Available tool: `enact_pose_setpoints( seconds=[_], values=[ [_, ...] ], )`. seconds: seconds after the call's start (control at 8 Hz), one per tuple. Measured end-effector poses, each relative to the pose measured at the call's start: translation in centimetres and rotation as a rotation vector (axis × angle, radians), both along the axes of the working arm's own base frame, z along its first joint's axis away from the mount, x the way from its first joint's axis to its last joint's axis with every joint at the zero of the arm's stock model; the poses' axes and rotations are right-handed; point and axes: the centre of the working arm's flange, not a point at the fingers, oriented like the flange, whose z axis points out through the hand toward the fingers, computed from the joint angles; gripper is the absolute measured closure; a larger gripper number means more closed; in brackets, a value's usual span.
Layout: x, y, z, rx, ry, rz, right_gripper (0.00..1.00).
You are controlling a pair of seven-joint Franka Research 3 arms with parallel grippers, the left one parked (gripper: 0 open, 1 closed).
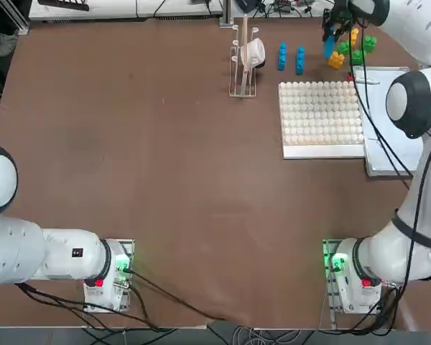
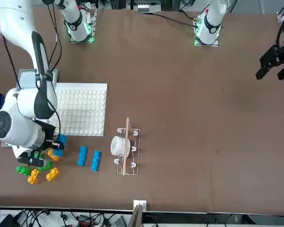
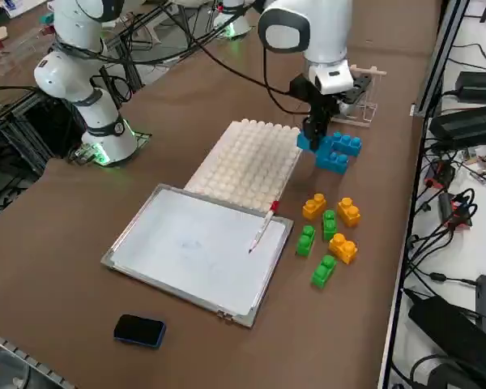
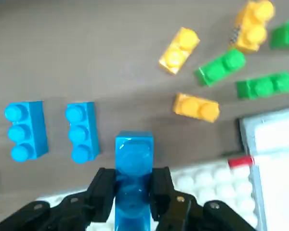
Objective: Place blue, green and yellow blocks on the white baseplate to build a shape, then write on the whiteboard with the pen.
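Observation:
My right gripper is shut on a blue block and holds it above the far edge of the white baseplate. The side view shows the gripper off the baseplate's far corner. Two more blue blocks lie side by side on the table beyond it. Yellow blocks and green blocks are scattered beside the whiteboard. The pen lies on the whiteboard's edge, red end toward the baseplate.
A wire rack with a white cup stands left of the blue blocks on the table. A black eraser lies near the whiteboard's near end. Cables trail off the table's right edge.

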Motion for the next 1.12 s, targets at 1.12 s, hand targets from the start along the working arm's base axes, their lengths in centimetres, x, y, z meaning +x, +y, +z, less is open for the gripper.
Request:
enact_pose_setpoints(
  seconds=[1.12],
  values=[
    [-13.9,-2.6,0.6,0.034,0.016,-0.743,0.59]
  ],
)
